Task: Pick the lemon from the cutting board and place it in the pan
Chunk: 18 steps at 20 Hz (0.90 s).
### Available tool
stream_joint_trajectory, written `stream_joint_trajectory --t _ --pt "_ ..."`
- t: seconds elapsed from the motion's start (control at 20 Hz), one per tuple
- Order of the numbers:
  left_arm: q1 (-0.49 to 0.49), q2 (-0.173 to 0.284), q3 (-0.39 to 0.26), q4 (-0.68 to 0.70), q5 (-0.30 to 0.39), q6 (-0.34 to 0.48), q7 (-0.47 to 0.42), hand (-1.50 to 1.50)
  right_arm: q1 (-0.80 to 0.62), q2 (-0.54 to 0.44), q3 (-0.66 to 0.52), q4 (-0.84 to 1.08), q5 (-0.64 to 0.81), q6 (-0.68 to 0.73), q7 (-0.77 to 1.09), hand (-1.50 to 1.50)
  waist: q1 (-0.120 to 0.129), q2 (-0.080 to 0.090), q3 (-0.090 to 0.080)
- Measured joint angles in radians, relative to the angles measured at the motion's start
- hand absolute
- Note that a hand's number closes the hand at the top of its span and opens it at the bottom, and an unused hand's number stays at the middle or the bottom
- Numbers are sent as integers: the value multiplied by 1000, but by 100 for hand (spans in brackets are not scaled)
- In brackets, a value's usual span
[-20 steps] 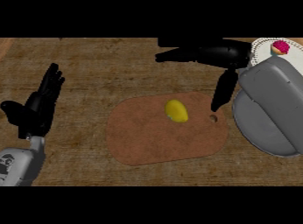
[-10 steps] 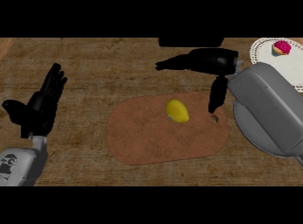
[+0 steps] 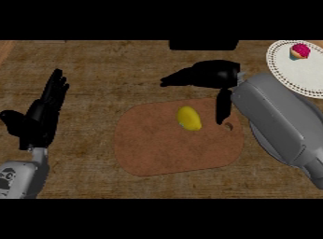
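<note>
**Right hand closing in on the lemon**

Moved down and leftward over the last second: right hand (image 3: 209,77), now hanging just past the cutting board's (image 3: 164,149) far edge, at about one o'clock from the lemon (image 3: 188,118). Fingers spread and pointing toward nine o'clock, thumb dropped straight down toward six o'clock beside the fruit; nothing held. Thumb tip near the lemon's right side, no contact visible. Judged as the approach step, with the grasp not yet begun and the carry to the pan entirely ahead.

Lemon unmoved across the earlier views, lying on the board slightly right of centre, long axis running roughly eleven to five. Small hole in the board at three o'clock from the fruit, partly behind the thumb.

Left hand (image 3: 37,116) open, fingers up, resting at nine o'clock near the view's left edge, well apart from the board; holding nothing.

Elsewhere on the tabletop (image 3: 102,70): a white plate (image 3: 316,77) at two o'clock carrying a small cupcake (image 3: 301,51). Dark shape at twelve o'clock against the top edge, too cut off to tell what it is. Grey right forearm (image 3: 281,121) covering much of the right side, partly hiding the grey pan beneath. Nothing standing between hand and lemon.
</note>
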Motion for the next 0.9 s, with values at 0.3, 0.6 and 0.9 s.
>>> stream_joint_trajectory --t 0.3,0.6,0.9 --pt "-8 -1 27 0 -1 -20 20 0 15 36 26 -16 90 -18 25 -150 -5 -1 0" --pt "-19 -17 39 18 -16 -35 8 0 18 46 46 -6 203 -30 17 -150 -4 -1 0" --pt "-13 -22 57 0 -23 -53 26 0 32 89 33 38 292 -41 8 -150 -3 0 0"
